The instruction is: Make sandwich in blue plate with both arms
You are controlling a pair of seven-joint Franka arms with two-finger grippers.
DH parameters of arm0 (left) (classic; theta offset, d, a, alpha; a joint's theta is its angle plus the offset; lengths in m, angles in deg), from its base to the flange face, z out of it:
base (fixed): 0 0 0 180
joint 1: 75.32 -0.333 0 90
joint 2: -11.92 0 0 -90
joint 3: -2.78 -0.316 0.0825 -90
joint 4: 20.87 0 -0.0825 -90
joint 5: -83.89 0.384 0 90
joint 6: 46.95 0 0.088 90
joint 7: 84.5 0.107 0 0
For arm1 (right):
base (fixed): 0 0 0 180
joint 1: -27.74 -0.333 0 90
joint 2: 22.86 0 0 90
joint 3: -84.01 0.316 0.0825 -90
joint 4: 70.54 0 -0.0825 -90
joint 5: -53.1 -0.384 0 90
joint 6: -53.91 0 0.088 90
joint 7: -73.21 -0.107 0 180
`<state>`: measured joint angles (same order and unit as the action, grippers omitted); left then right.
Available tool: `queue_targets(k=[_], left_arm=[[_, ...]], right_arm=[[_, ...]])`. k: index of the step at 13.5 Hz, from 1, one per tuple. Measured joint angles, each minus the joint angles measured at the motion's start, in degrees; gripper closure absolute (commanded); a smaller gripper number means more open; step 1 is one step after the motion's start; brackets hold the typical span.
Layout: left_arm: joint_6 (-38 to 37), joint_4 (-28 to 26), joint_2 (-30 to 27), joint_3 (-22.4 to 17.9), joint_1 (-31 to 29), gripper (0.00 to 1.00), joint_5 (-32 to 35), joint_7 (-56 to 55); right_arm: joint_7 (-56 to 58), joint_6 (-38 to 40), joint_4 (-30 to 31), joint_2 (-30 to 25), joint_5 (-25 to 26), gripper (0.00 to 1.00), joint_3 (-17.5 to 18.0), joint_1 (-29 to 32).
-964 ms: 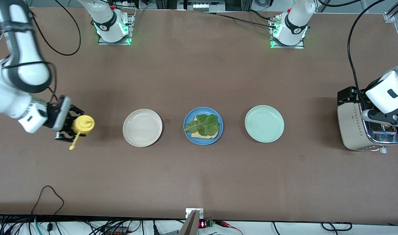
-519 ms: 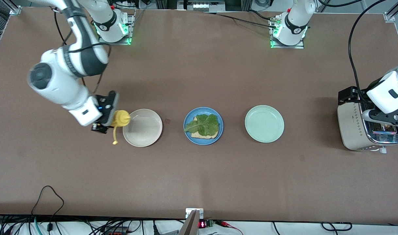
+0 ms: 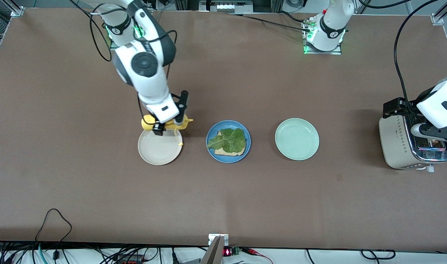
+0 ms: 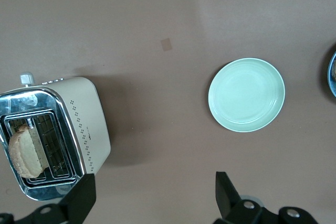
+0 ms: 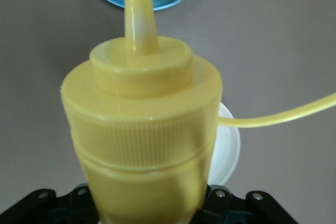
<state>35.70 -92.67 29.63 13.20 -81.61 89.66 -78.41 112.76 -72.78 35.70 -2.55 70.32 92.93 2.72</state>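
Lying in the blue plate (image 3: 228, 141) at the middle of the table, the sandwich (image 3: 227, 142) is only half built: one toast slice with a crinkly lettuce leaf (image 3: 229, 139) draped over it and no top slice yet. It looks light and fragile; the leaf is limp and would slide or crumple if pushed, while the toast is stiff but crumbly, so any hold should be a gentle pinch on the bread's edges, not on the leaf.

The second slice (image 4: 23, 153) stands upright in a slot of the toaster (image 4: 55, 135) at the left arm's end of the table. Its exposed top edge looks like the place to grip. The left gripper (image 4: 152, 198) hangs over the table between the toaster and the mint-green plate (image 4: 247, 94), jaws spread wide and empty.

The right gripper (image 3: 167, 123) is clamped around a yellow squeeze bottle (image 5: 142, 129), held over the rim of the cream plate (image 3: 160, 146) beside the blue plate. The bottle looks soft-walled and smooth, so a firm squeeze would push sauce out.
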Motion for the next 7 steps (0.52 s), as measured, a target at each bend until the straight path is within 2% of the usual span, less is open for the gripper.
queue_targets(k=[3, 7], left_arm=[[0.0, 0.0, 0.0, 0.0, -0.1, 0.00, -0.1, 0.0], [0.0, -0.1, 0.0, 0.0, -0.2, 0.00, -0.1, 0.0]], right_arm=[[-6.7, 1.2, -3.4, 5.4, 4.1, 1.00, -2.0, -5.6], [-7.8, 4.7, -12.3, 13.1, 4.5, 1.00, -7.9, -13.2]])
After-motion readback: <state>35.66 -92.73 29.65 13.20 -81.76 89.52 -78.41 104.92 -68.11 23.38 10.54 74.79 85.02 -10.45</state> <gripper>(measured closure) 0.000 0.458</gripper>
